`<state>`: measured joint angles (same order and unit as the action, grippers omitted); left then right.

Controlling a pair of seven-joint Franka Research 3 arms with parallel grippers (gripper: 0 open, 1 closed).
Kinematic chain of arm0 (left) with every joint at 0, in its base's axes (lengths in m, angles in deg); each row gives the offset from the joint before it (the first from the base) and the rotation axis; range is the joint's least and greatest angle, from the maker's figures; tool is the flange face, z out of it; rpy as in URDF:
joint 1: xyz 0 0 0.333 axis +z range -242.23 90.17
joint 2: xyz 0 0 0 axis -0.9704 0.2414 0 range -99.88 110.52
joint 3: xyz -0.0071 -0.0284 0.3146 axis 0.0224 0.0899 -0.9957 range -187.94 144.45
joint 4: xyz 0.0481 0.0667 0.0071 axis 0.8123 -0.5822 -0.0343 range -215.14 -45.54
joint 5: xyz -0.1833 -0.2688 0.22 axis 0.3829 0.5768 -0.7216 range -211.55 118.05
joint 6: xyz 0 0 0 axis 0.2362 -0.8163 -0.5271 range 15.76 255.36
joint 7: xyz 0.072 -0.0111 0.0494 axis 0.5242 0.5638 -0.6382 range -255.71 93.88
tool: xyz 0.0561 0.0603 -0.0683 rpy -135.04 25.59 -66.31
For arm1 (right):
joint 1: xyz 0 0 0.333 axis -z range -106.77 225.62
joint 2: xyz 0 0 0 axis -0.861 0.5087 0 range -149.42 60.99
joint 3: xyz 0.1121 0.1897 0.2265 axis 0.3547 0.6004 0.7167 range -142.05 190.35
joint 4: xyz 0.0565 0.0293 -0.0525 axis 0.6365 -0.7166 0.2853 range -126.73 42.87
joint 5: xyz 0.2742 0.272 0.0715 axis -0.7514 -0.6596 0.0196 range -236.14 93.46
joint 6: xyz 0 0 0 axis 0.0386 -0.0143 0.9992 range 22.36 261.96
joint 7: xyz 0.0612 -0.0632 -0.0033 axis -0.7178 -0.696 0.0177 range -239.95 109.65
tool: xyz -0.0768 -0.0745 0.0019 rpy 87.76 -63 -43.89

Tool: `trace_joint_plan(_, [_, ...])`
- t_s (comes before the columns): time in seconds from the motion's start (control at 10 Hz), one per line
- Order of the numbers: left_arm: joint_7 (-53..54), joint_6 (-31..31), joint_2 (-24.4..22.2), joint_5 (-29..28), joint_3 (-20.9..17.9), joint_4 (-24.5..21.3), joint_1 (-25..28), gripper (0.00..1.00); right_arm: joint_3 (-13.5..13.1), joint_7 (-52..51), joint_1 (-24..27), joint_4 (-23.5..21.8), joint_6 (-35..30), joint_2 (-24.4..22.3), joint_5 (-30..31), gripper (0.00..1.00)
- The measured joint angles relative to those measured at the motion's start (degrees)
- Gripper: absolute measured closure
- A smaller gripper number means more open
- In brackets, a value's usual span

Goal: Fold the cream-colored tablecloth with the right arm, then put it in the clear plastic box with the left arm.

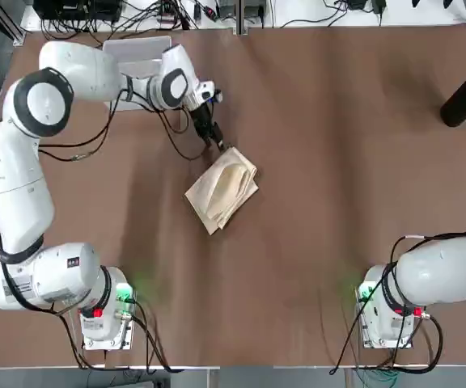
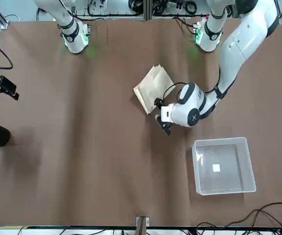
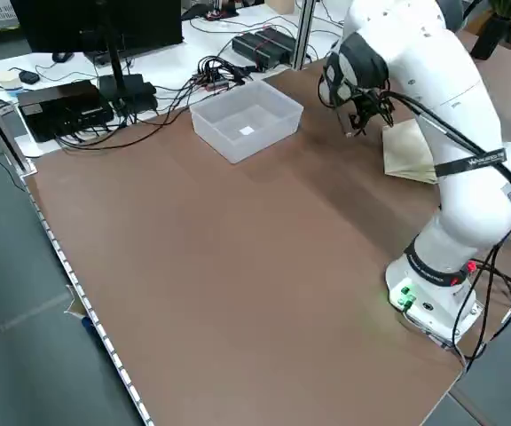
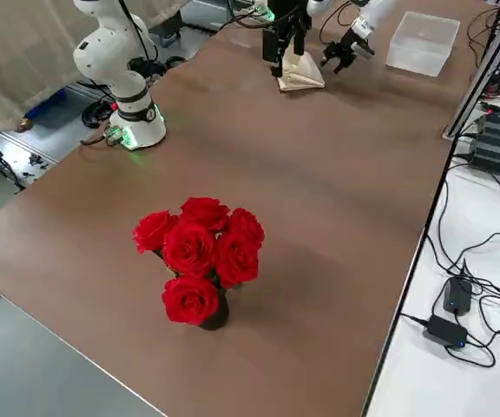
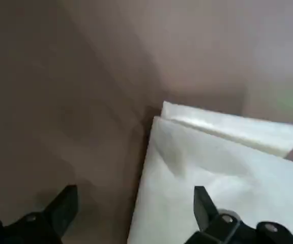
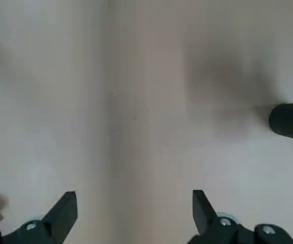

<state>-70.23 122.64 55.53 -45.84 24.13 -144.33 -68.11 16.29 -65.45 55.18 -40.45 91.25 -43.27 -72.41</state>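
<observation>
Folding looks finished: the pale cream-beige fabric tablecloth (image 1: 222, 194) lies as a layered rectangle on the brown table (image 1: 338, 162). The left arm's dark two-finger gripper (image 1: 214, 141) hangs wide open and empty at the cloth's far corner, one finger over its edge. The small translucent square plastic box (image 2: 223, 165) sits empty, well apart behind the gripper. Grasping, carrying and dropping remain. The right gripper (image 6: 134, 213) is parked open, empty.
</observation>
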Motion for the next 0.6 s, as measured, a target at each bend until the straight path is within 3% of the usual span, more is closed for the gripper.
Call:
trace_joint_plan(0.2, [-0.16, 1.43, 0.63, 1.03, -0.51, 0.48, -3.60, 0.00, -0.34, 0.00, 0.00, 0.00, 0.00, 0.00, 0.00, 0.00])
trace_joint_plan(0.6, [-0.36, 1.43, 0.83, 1.10, -0.59, 0.29, -4.49, 0.00, -0.40, 0.00, 0.00, 0.00, 0.00, 0.00, 0.00, 0.00])
